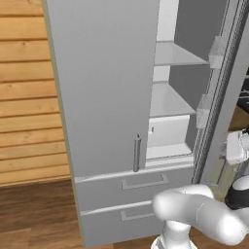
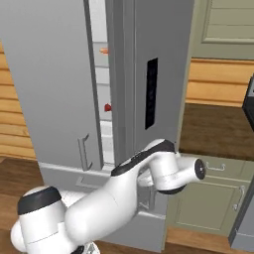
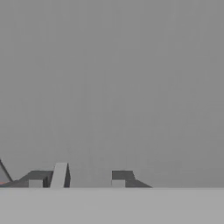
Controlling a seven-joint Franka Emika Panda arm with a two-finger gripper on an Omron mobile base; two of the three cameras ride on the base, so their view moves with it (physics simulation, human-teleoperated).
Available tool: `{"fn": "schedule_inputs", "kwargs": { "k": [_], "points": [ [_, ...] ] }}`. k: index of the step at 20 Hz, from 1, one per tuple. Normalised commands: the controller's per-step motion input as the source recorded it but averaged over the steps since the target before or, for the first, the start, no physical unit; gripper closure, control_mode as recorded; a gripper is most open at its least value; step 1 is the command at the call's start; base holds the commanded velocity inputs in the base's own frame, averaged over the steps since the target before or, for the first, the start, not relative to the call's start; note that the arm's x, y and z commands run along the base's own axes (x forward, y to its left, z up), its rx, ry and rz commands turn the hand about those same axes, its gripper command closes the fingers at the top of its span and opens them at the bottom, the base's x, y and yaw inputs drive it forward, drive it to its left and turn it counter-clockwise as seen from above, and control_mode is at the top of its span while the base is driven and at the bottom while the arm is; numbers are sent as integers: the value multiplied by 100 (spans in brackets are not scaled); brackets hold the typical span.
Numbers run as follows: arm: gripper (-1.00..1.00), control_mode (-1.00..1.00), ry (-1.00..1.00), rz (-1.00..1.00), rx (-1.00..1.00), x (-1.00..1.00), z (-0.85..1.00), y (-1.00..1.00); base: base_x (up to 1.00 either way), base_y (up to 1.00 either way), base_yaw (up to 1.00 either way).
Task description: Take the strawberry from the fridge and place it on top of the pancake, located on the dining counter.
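Fridge [image 1: 104,87] being shown with its right door [image 1: 221,97] swung open, strawberry [image 2: 107,107] being seen on a white shelf through the door gap, orange item [image 2: 103,50] being seen higher up, claw [image 3: 76,179] being held against a grey surface, fingers [image 3: 119,178] being kept apart, nothing being gripped.

Kitchen: fridge [image 1: 112,97] (door ajar), cabinets [image 2: 211,201].
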Motion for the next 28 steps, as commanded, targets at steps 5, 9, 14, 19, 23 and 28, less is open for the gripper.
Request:
{"fn": "schedule_inputs", "kwargs": {
  "k": [5,9,14,19,23,28],
  "points": [
    [100,-100,-24,20,18,-2,-29,-100,0,0,0],
    [100,-100,-33,2,11,-1,-41,-100,0,0,0],
    [100,-100,-28,-17,1,0,-35,-86,0,0,0],
    [100,-100,-20,-34,1,-47,-2,-20,0,0,0],
    [100,-100,-16,-36,0,-39,6,0,0,0,0],
    [100,-100,-21,-23,-8,-87,10,64,0,0,0]
  ]
}}
